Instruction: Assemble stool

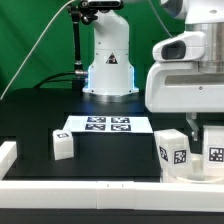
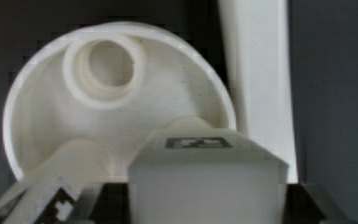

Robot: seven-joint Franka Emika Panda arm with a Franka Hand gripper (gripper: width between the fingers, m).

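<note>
Gripper (image 1: pixel 192 130) clamped on a leg (image 2: pixel 201 172), held upright, near the table's (image 1: pixel 40 115) front edge at the exterior view's right. Seat (image 2: pixel 105 115) lies just beyond the leg, its open round socket (image 2: pixel 108 62) facing up, the leg's end in another socket.

A black bench (image 1: pixel 40 115) with a matte top carries the marker board (image 1: pixel 105 124), which lies flat near its middle. Behind the marker board, past the bench's far edge, a green backdrop (image 1: pixel 35 40) closes off the room. In front of the marker board a long white rail (image 1: pixel 90 192) runs along the bench's near edge. A shorter rail piece (image 1: pixel 8 153) sits to the exterior view's left of the marker board. The light is soft and even.
</note>
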